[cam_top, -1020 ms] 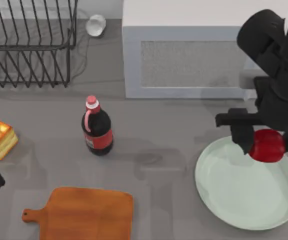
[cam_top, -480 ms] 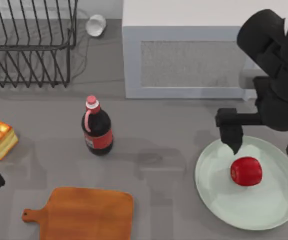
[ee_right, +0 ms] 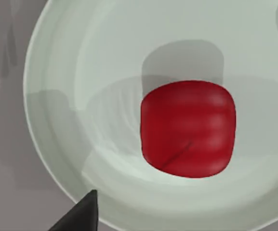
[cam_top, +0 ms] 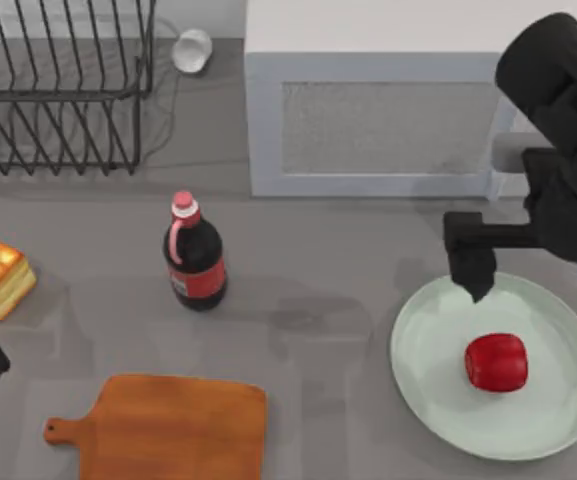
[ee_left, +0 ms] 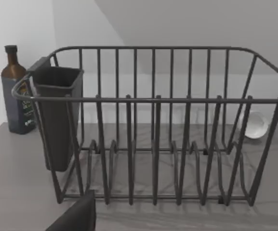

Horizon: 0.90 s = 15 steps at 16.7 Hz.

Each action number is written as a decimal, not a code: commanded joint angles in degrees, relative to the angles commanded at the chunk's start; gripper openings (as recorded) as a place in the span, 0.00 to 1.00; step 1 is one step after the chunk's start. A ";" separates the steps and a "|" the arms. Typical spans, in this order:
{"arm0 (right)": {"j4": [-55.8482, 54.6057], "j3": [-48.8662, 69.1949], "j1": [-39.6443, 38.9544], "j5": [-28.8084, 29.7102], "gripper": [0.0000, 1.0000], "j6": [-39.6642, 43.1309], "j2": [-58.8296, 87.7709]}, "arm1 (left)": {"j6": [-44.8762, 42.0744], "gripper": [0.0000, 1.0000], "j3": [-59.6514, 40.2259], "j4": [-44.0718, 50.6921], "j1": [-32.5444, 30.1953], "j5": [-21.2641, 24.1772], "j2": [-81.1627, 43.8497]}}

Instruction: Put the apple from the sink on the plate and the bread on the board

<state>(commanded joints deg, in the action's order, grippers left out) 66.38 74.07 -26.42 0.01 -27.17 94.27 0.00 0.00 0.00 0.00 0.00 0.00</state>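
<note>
just one apple [cam_top: 496, 362], one plate [cam_top: 428, 390]

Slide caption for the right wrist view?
Glossy red apple resting on the pale mint-green plate, seen from directly above.

We are seeing a dark cola bottle [cam_top: 195, 262] standing mid-table, a black wire dish rack [cam_top: 58, 85] sitting at the far left holding a dark cup [ee_left: 57, 115], a small white bowl [cam_top: 192, 50] lying beside it.

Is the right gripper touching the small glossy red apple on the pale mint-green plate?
Apart. In the top view the right gripper is open, its fingertip over the plate's far rim, with bare plate between it and the apple.
</note>
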 joint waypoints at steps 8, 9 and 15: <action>-21.98 -24.77 8.67 0.00 1.00 8.91 -32.84 | 0.00 1.00 0.00 0.00 0.00 0.00 0.00; -25.67 -28.92 10.15 0.00 1.00 10.44 -38.50 | 0.00 1.00 0.00 0.00 0.00 0.00 0.00; -48.56 -54.68 19.27 -0.01 1.00 19.82 -72.24 | 0.00 1.00 0.00 0.00 0.00 0.00 0.00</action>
<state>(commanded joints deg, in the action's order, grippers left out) 17.83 19.39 -7.15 0.00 -7.35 22.03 0.00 0.00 0.00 0.00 0.00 0.00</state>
